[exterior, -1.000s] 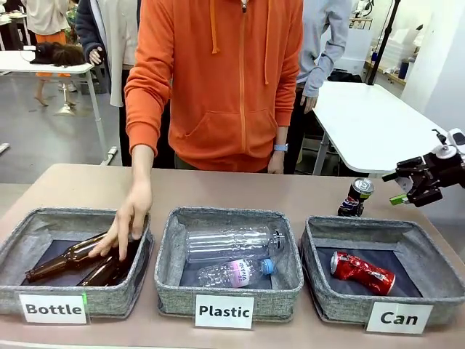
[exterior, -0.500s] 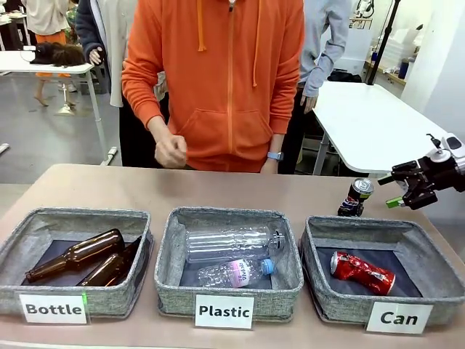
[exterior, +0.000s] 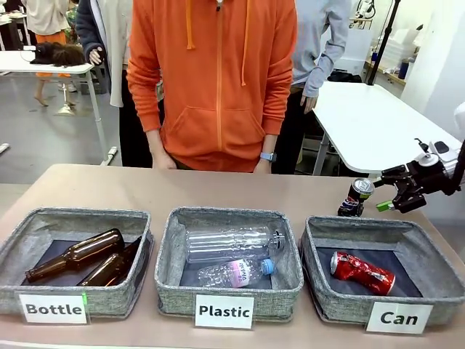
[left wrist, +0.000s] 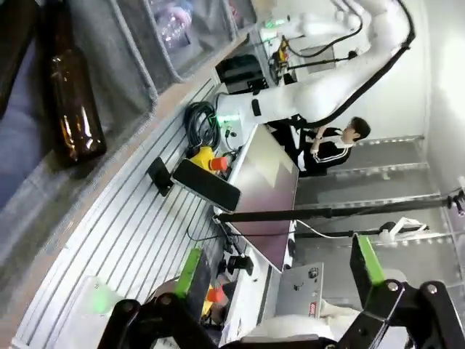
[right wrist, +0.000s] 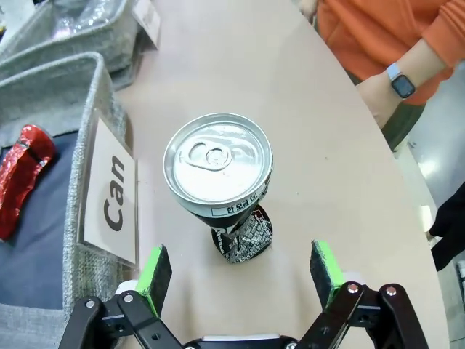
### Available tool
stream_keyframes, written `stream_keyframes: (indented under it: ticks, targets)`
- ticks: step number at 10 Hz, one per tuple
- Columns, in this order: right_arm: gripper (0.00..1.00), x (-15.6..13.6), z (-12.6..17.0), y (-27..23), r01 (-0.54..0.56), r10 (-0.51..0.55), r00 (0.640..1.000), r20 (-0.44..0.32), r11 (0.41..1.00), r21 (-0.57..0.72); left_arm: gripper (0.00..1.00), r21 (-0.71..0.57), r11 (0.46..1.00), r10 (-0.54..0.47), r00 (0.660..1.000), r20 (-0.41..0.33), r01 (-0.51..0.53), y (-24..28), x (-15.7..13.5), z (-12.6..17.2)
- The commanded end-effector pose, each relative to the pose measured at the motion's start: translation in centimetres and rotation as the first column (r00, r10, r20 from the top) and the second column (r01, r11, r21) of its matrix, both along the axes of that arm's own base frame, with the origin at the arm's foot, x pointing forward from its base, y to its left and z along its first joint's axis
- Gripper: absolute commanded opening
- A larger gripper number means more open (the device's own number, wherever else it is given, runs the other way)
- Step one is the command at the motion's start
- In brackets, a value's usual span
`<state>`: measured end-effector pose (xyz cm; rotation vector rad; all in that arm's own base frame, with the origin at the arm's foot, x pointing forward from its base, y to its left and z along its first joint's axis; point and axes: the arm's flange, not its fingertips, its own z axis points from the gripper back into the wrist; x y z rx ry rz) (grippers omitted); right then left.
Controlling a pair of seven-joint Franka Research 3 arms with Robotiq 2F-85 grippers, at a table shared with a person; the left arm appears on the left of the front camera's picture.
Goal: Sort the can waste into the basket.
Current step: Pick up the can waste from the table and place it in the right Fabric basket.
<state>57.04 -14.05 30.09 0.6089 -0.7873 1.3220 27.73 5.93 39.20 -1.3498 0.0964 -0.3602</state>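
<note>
Since a second ago my right end effector has slid in toward the dark can, and the person in the orange hoodie has pulled the hand out of the "Bottle" basket and stands upright, arms down. From the right wrist camera my fingers are spread wide, green pads on either side of the dark can but not yet touching it; nothing is held. That can stands upright on the surface just behind the far rim of the "Can" basket, close to its left corner. The red dented can already lies inside that basket.

To do this well, I judge I should keep the can centred between the pads, come in low enough to grip the body below the lid, and close gently, since thin metal will crush or slip. The lower part looks dented, so it may tip if nudged. Then lift clear of the fabric rim before carrying over.

My left end effector is open too, holding nothing, with a brown bottle farther off in its view. On the tan surface the middle "Plastic" basket holds clear bottles. Beyond are white tables and other people standing.
</note>
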Motion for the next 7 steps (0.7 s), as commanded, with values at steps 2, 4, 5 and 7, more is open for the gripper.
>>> stream_keyframes:
  ticks: [2,4,5,7]
  targets:
    - [1.00,1.2,-1.2,1.7,0.036,-0.035,0.999,-0.008,0.999,0.028,1.00,-0.031,0.999,0.022,0.999,0.031,-0.021,1.9,-1.6,0.6]
    - [1.00,1.5,-2.1,2.8,0.049,-0.049,0.999,-0.021,0.998,0.031,1.00,-0.031,0.999,0.022,0.999,0.031,-0.021,1.9,-1.6,0.6]
    - [1.00,1.8,-2.4,2.9,0.052,-0.050,0.998,-0.028,0.997,0.058,1.00,-0.031,0.999,0.022,0.999,0.031,-0.021,1.9,-1.6,0.6]
    - [1.00,2.0,-2.8,4.0,0.054,-0.047,0.997,-0.060,0.991,0.123,1.00,-0.031,0.999,0.022,0.999,0.031,-0.021,1.9,-1.6,0.6]
